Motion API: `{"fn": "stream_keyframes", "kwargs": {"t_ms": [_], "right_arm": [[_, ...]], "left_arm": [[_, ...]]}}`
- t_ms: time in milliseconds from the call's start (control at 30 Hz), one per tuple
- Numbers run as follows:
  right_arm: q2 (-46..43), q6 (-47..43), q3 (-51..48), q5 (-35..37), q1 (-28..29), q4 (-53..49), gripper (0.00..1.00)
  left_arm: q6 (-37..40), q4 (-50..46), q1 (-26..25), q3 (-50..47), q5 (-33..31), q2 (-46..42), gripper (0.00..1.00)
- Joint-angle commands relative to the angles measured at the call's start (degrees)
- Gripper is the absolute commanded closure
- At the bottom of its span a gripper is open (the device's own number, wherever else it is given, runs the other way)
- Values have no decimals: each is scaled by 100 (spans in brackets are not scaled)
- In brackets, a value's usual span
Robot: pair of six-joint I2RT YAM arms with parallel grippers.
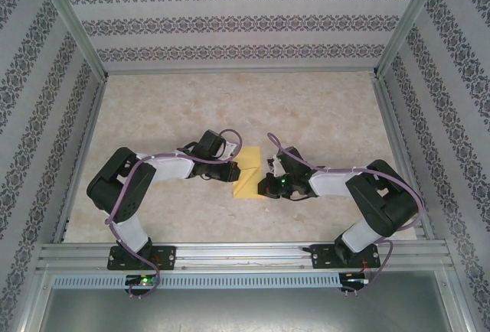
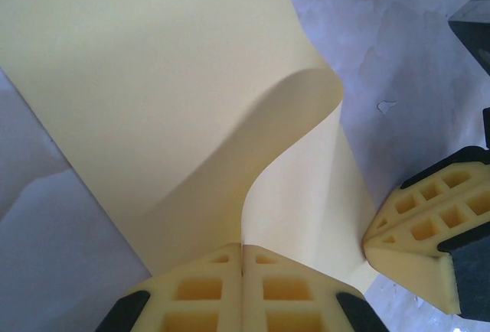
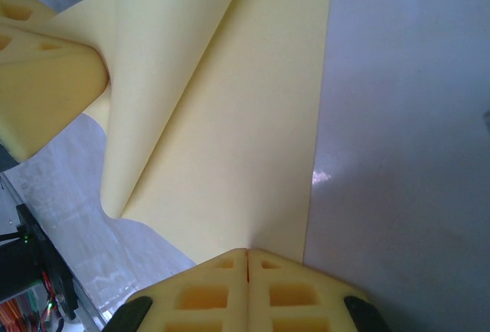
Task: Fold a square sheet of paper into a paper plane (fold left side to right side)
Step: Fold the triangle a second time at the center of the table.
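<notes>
Top external: high above and behind the near edge of the table (image 1: 329, 110), looking down over all of it; left wrist: very near, looking past the left gripper (image 2: 243, 254) across the square sheet of paper (image 2: 153, 79); right wrist: equally near, past the right gripper (image 3: 248, 255), facing back toward the left one; shared by all three: that sheet.

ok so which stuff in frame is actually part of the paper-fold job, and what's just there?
In the job:
- yellow paper sheet, one side curled up
- left gripper, pinched shut on the sheet
- right gripper, pinched shut on the sheet

Just there:
- table
- patterned walls
- metal frame
</notes>
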Motion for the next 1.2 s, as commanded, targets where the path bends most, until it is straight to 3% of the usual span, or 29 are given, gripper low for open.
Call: {"fn": "stream_keyframes", "kwargs": {"t_ms": [0,833,1167], "right_arm": [[219,-127,-90,202,63,-447,100],[242,-125,-60,121,65,-424,100],[-366,57,127,-308,-28,-248,100]], "left_arm": [[125,-60,74,137,-48,98,100],[144,12,73,92,-94,320,100],[151,-39,65,-44,-188,453,100]]}}
